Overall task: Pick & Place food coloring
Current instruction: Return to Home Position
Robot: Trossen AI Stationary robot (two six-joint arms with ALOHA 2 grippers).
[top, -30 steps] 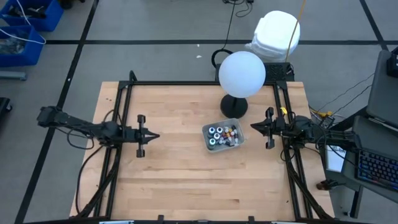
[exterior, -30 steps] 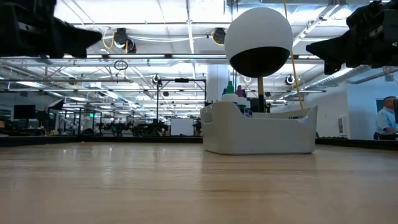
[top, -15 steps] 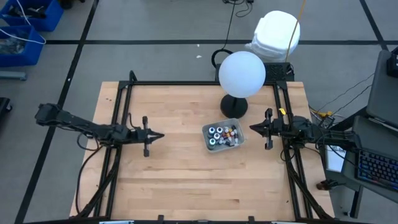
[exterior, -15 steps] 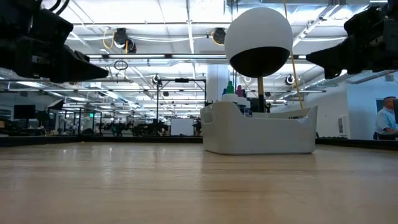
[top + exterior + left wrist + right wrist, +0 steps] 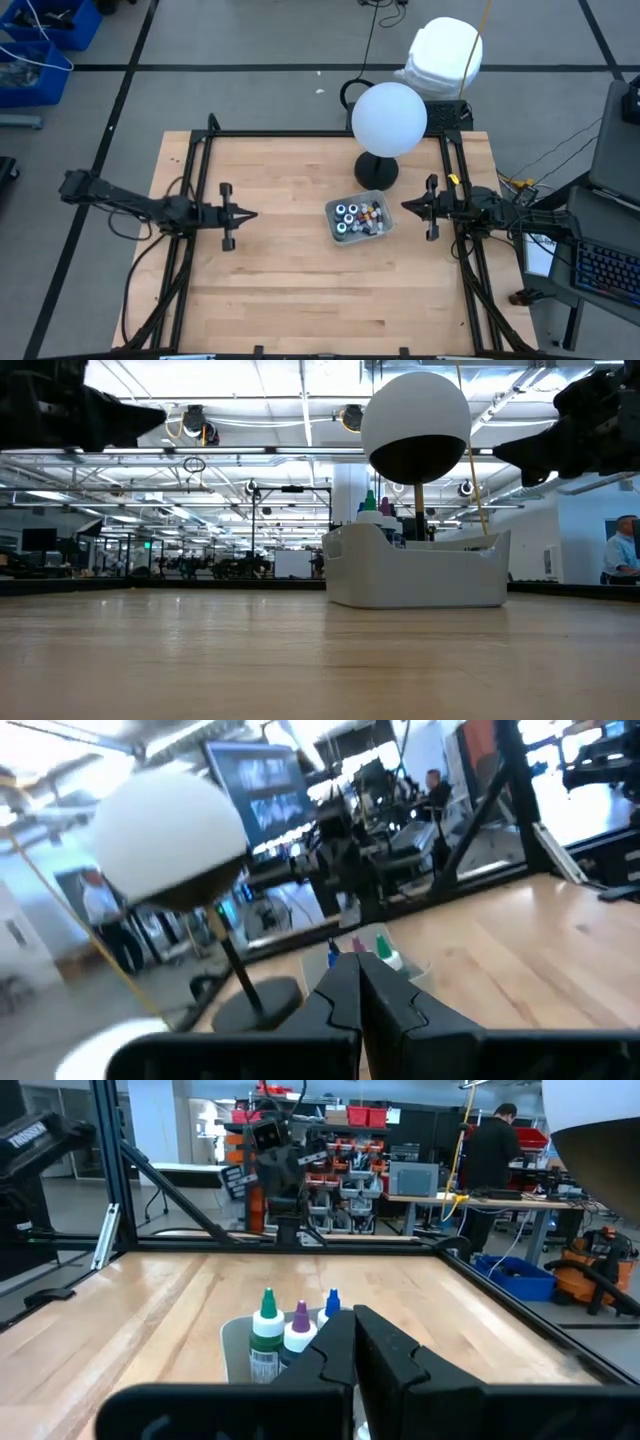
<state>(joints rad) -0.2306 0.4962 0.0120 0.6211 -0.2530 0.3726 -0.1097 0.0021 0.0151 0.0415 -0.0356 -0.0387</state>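
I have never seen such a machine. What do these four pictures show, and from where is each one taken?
This is a robot with two dark arms at a wooden table. One picture looks down from above, one looks level across the table top, and two come from cameras on the arms' wrists. Each arm ends in a two-finger end effector: the left end effector and the right end effector both hover above the table, shut and holding nothing. Between them stands a grey bin with small food coloring bottles inside. Beside it is a white ball on a stand.
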